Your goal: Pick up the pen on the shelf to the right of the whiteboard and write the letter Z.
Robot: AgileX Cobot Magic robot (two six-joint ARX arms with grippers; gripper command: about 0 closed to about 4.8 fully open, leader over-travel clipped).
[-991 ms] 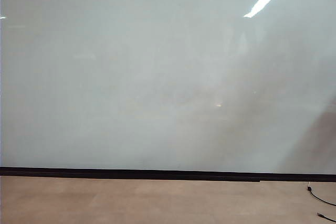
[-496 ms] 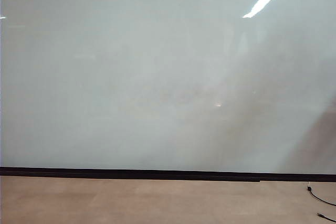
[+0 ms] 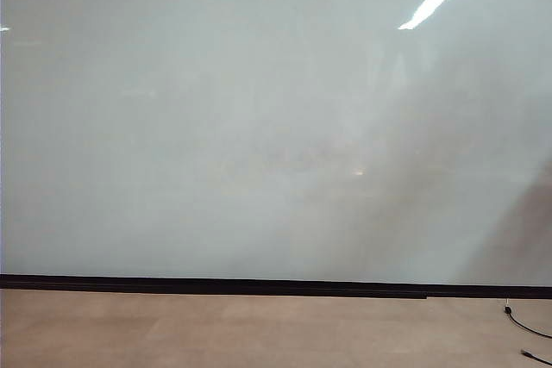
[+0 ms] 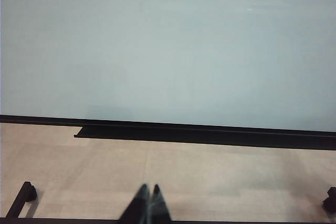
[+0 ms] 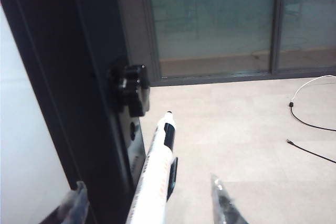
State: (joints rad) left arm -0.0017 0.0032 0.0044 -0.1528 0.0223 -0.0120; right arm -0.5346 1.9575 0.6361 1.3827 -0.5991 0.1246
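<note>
Neither arm shows in the exterior view, where the whiteboard [image 3: 259, 127] fills nearly everything above a black strip [image 3: 259, 285] along its lower edge; its surface carries only glare and faint smudgy reflections, and no drawn line can be made out. At about 4 o'clock a black cable [image 3: 528, 327] runs off the frame across the tan floor [image 3: 216, 329].

The left end effector [image 4: 148, 191] is mostly cut off; only its dark fingertips show, pressed together with nothing between them, low over the floor in front of the board.

The right end effector [image 5: 148, 195] has its clear fingertips [image 5: 223, 203] spread wide, half out of frame. The pen [image 5: 155, 174] lies between them, touching neither, its lower barrel cut off. It lies close against a dark upright frame [image 5: 73, 93] by the board's edge; whatever carries it is hidden.
</note>
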